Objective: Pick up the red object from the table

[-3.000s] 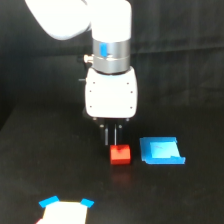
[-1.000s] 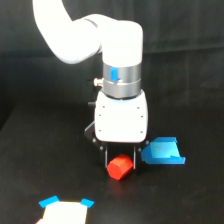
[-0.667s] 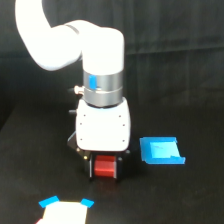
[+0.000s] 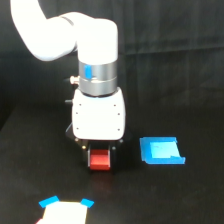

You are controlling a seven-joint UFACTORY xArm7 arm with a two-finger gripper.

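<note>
- It looked like a lab or robot test bench, not a home.
- A white arm [image 4: 75, 35] filled the frame's centre and upper left.
- A plain black table [image 4: 190, 195] and dark backdrop [image 4: 170, 30] surrounded it.

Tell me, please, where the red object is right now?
In the exterior view, the red object sits low and centre, between the gripper's fingers, left of the blue piece.
</note>
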